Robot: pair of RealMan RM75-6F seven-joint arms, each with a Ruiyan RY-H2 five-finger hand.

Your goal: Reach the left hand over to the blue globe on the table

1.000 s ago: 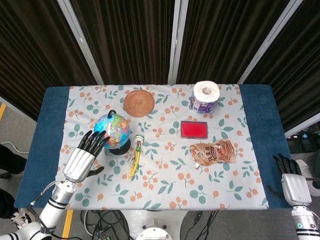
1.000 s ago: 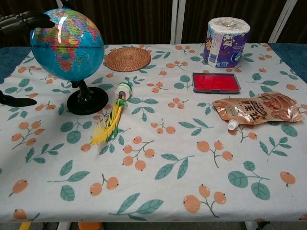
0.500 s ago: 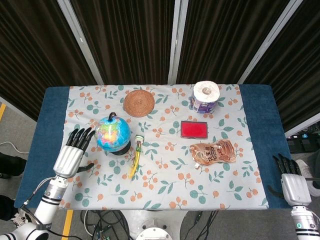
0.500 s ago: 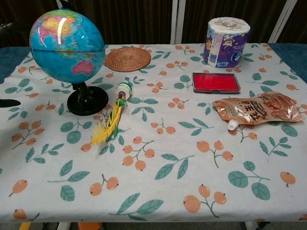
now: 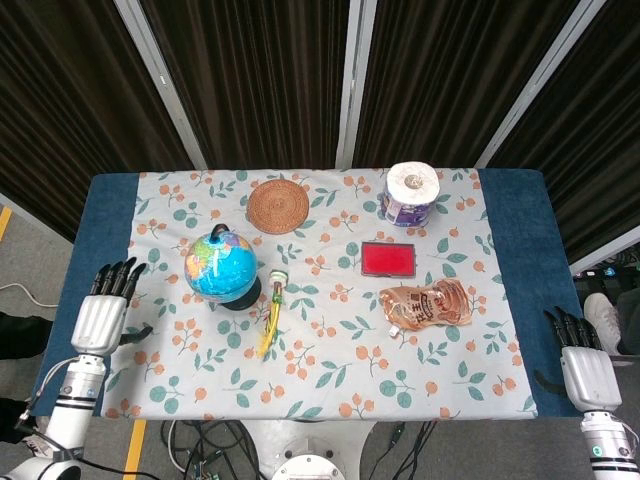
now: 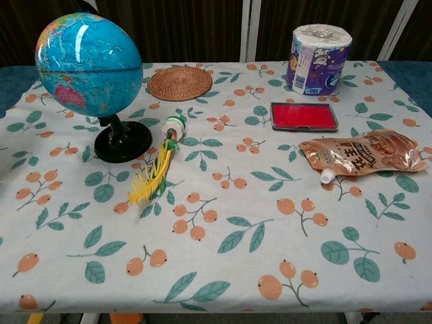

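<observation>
The blue globe [image 5: 221, 266] stands on its black stand at the table's left, large at the upper left of the chest view as globe [image 6: 90, 65]. My left hand [image 5: 102, 313] hovers over the table's blue left border, fingers straight and apart, well clear of the globe and holding nothing. My right hand [image 5: 583, 368] is off the table's near right corner, fingers extended, empty. Neither hand shows in the chest view.
A yellow feathered shuttlecock toy [image 5: 270, 313] lies just right of the globe. A woven coaster [image 5: 278, 205], toilet roll [image 5: 410, 193], red case [image 5: 389, 258] and brown pouch [image 5: 428, 304] lie further right on the floral cloth [image 5: 330, 370].
My left hand has drawn back leftward from the globe to the table's left border. The globe has spun on its stand, showing a different face. The right hand stayed still.
</observation>
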